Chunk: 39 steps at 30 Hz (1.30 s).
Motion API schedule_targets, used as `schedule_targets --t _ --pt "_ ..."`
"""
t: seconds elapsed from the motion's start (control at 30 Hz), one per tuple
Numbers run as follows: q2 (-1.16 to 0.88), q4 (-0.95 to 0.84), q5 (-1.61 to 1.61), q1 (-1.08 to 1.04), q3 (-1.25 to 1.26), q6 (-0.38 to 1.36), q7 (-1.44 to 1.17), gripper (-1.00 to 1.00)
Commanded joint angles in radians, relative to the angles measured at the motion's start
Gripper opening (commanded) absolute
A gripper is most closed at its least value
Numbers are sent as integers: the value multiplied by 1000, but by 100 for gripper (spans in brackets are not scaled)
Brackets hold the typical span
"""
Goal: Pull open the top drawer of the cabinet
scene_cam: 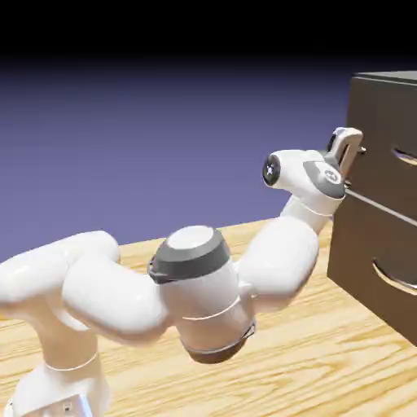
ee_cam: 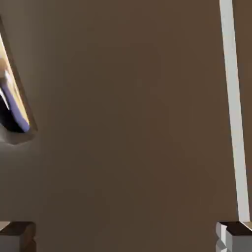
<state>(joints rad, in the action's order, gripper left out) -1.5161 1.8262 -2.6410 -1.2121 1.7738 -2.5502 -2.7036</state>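
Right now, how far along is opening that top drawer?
Early, it seems: the gripper is open at the cabinet's front, with nothing between its fingertips. Left to do: gripping the top drawer's handle and pulling; the top drawer looks closed.

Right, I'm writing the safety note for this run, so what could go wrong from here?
The open grey jaws face flat brown panel, with the curved silver handle off at the hand view's left edge, so closing now would likely grip nothing. Pushing forward might press the tips into the dark grey-brown cabinet. The pale seam also runs close to one fingertip, which might catch there.
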Motion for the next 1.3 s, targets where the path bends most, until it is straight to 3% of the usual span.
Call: schedule_targets --t 0.0,0.1,0.33,0.37,1.27 --pt "-26 -12 -33 -15 22 6 -44 0" --pt "-58 -27 -73 -34 49 14 -96 0" --pt "-47 -255 -63 118 37 -60 -141 0" --pt "-47 -255 -63 118 37 -60 -141 -100" --pt "-121 675 26 -601 138 152 -35 -100"
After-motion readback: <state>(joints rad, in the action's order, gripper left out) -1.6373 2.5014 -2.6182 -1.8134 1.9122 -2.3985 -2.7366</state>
